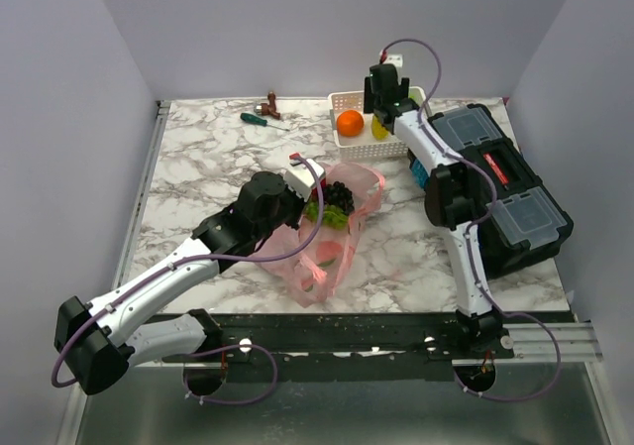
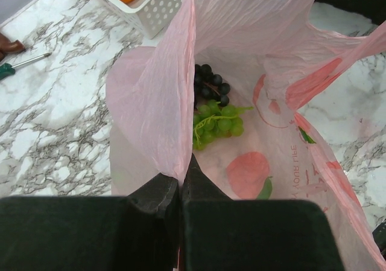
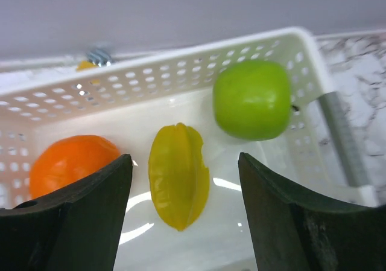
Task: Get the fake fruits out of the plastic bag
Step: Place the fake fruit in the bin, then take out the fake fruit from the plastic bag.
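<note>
The pink plastic bag (image 1: pixel 327 252) lies mid-table with its mouth held up. My left gripper (image 2: pixel 181 177) is shut on the bag's rim (image 2: pixel 163 102), seen in the top view at the bag's left edge (image 1: pixel 303 195). Inside the bag lie a dark grape bunch (image 2: pixel 210 84) and a green grape bunch (image 2: pixel 218 125). My right gripper (image 3: pixel 184 157) hangs open over the white basket (image 3: pixel 181 72) at the back (image 1: pixel 342 98). In the basket lie an orange (image 3: pixel 66 162), a green apple (image 3: pixel 252 99) and a ridged yellow fruit (image 3: pixel 179 183), which is below and between the fingers, untouched.
A black toolbox (image 1: pixel 500 182) fills the right side of the table beside the right arm. A green-handled screwdriver (image 1: pixel 263 120) and a small brown object (image 1: pixel 270 101) lie at the back left. Walls enclose the table on three sides.
</note>
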